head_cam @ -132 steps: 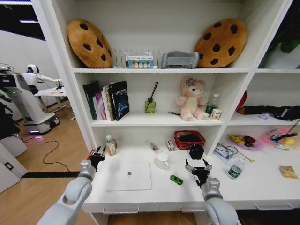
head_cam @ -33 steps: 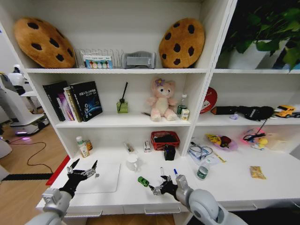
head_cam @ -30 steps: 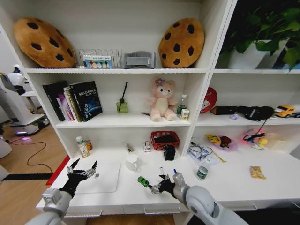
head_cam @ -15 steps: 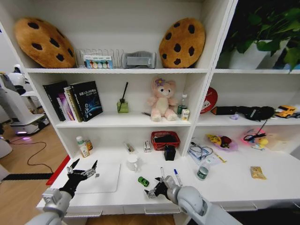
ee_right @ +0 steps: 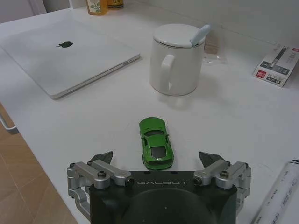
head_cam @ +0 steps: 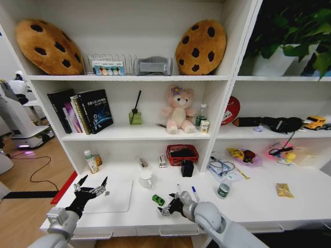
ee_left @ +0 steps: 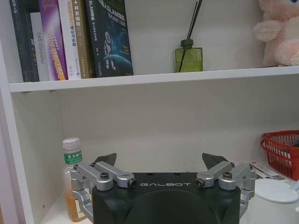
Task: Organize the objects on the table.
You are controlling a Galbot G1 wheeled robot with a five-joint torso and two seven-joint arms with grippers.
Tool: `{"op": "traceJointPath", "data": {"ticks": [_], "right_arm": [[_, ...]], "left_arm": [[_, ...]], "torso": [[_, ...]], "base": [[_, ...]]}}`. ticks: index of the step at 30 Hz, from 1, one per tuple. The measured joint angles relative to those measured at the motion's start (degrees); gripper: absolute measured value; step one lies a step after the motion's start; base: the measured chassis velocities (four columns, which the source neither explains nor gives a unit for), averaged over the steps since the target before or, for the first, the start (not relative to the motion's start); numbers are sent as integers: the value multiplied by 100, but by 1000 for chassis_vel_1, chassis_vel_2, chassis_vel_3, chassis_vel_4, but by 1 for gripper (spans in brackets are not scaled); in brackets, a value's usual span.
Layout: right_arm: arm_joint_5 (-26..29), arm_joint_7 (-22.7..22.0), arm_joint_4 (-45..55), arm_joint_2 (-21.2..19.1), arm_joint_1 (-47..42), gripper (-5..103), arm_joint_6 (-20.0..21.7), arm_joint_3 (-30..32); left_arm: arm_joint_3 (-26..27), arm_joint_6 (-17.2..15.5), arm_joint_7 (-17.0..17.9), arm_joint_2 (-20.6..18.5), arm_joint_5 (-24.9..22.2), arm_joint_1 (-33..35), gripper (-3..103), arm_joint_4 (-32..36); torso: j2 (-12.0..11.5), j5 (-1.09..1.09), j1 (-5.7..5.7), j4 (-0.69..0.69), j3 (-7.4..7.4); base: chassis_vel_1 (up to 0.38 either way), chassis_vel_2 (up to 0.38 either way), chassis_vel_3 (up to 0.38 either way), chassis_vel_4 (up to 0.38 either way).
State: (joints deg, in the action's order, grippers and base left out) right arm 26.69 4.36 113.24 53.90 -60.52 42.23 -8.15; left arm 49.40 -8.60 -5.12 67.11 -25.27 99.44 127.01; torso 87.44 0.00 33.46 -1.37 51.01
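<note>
White desk (head_cam: 129,217) with a smooth top and slim metal drawer handles along the front edge, set under a white shelving unit; wood floor at 9 o'clock, with another white robot (head_cam: 20,121) and a cable on it.

Right gripper (head_cam: 166,209) low over the desk near the front edge, fingers spread wide. In the right wrist view the green toy car (ee_right: 156,148) sits between the open fingertips (ee_right: 103,158), not touched, nose toward the white mug (ee_right: 176,60). In the head view the car (head_cam: 158,200) is at 11 o'clock from that gripper, just beside it.

Left gripper (head_cam: 90,186) hovers above the silver laptop (head_cam: 108,196), fingers spread, holding nothing.

Laptop closed, lid logo visible (ee_right: 65,45). Mug has a lid and a pale spoon handle sticking out. 2 pens (head_cam: 195,194) lie at 2 o'clock of the right gripper, 1 blue-capped. Small clear bottle with a green-white label (head_cam: 223,190) further toward 3 o'clock. Red basket (head_cam: 182,153) and small black box (head_cam: 187,168) behind the mug.

Shelves: books (ee_left: 70,39), green reed diffuser bottle (ee_left: 188,58), pink plush bear (head_cam: 178,110), 2 cookie cushions (head_cam: 44,45) on top.

Writing: "GALBOT" on both gripper bodies (ee_left: 166,185). Small pen box (ee_right: 277,66) has red label, text too small to read. Book spine text partly legible. Green-label bottle (ee_left: 73,175) at the desk's back left.
</note>
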Motion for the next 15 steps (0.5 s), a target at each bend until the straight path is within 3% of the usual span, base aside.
{"op": "traceJointPath", "data": {"ticks": [7, 11, 13, 15], "right_arm": [[-28, -26, -208, 95, 199, 101, -4, -187], [-39, -52, -314, 147, 217, 90, -6, -215], [-50, -80, -373, 204, 233, 79, -11, -225], [-49, -88, -390, 221, 244, 79, -13, -227]], "left_arm": [[0, 0, 0, 0, 0, 0, 100, 0], [0, 0, 0, 0, 0, 0, 100, 0], [0, 0, 0, 0, 0, 0, 100, 0], [0, 0, 0, 0, 0, 0, 100, 0]], "torso": [[0, 0, 0, 0, 0], [0, 0, 0, 0, 0], [0, 0, 0, 0, 0], [0, 0, 0, 0, 0]], "base": [[0, 0, 0, 0], [0, 0, 0, 0], [0, 0, 0, 0], [0, 0, 0, 0]]}}
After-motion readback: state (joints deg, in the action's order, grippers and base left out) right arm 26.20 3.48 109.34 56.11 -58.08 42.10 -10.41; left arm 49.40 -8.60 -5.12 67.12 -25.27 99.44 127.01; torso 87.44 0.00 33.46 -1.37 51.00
